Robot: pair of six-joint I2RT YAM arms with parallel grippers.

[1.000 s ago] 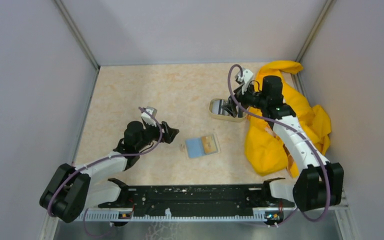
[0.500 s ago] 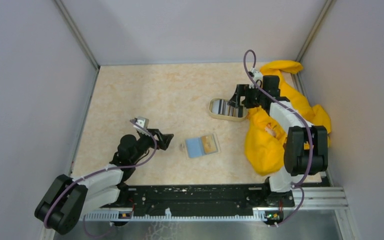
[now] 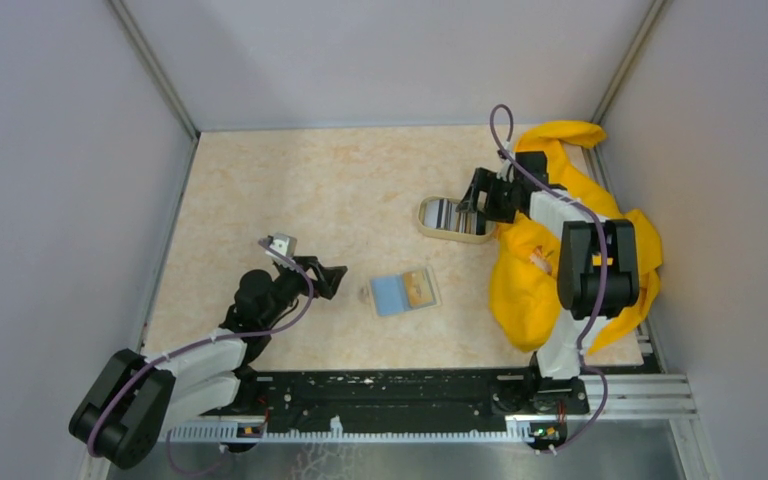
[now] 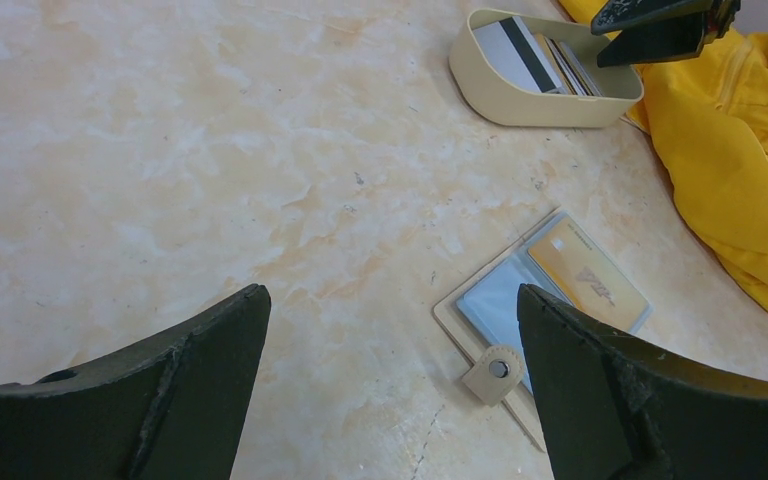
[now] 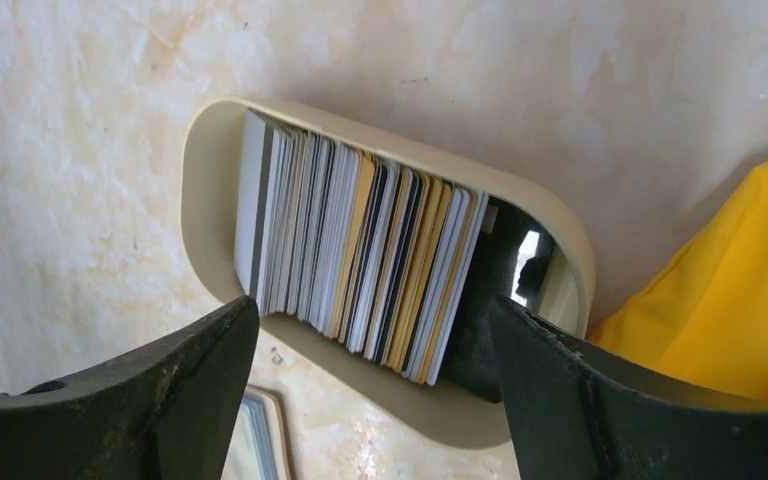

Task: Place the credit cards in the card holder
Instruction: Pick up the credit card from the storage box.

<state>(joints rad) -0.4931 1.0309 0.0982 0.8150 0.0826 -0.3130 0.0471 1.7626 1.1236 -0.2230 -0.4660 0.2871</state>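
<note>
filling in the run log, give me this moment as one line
right claw: open, over credit cards in dish | left claw: open, empty, near card holder | card holder: lying open

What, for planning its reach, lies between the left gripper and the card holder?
Only bare tabletop between left gripper and card holder, in the left wrist view.

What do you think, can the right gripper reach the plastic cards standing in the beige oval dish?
Probably yes: the right gripper hangs open over the plastic cards in the beige oval dish, nothing covers them, and the yellow cloth lies beside it.
</note>
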